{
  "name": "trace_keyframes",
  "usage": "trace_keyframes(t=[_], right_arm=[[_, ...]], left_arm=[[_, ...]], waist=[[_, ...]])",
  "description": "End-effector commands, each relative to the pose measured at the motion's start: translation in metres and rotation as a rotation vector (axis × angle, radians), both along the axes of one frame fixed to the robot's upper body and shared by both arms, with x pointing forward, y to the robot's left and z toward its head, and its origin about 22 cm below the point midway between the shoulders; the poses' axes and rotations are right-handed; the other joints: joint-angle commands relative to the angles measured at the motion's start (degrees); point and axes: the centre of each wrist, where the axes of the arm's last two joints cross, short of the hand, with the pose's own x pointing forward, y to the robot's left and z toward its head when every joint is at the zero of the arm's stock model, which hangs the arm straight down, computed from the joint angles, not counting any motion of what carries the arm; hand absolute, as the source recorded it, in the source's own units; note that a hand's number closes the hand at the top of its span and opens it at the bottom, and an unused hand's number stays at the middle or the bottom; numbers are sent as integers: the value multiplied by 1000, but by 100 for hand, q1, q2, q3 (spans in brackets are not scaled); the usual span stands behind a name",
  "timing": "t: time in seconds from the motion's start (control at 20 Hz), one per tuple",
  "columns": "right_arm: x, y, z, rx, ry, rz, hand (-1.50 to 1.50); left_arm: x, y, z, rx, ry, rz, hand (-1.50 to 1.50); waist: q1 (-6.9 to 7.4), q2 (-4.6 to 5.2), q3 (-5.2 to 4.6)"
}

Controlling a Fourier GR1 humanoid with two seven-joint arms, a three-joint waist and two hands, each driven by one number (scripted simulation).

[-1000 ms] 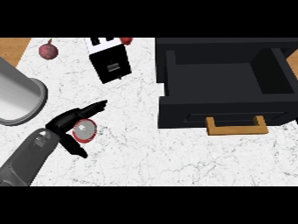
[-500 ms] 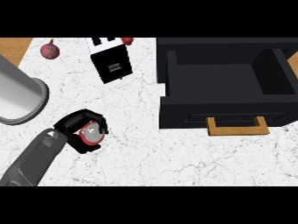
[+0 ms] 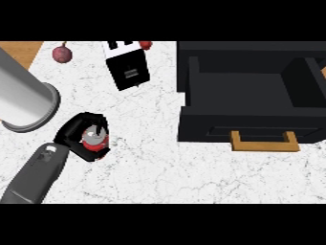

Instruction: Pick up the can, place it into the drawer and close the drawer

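White marbled worktop (image 3: 158,162) carries everything — at lower left the robot hand (image 3: 77,136) curls round the can (image 3: 92,139), ready for the open drawer (image 3: 260,93) at upper right.

**Left hand curled closed, right hand barely seen**

One grey forearm (image 3: 35,174) is seen entering from the lower left edge of the head view and is angled up and to the right. At its end the black left hand (image 3: 77,134) is held with fingers and thumb curled round the can (image 3: 92,139) (only the silver top and a red rim are exposed between them). The right hand is shown only as a small black bit at the right edge.
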Motion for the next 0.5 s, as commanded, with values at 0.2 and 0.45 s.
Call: trace_keyframes(t=[0.2, 0.45], right_arm=[[-18, 4, -7, 6, 12, -29, -150], [-19, -4, -9, -13, 13, -34, -150]], left_arm=[[-13, 5, -12, -139, -42, 646, 150], [14, -56, 38, -142, -55, 565, 150]], waist=[[55, -51, 11], [97, -72, 17]])
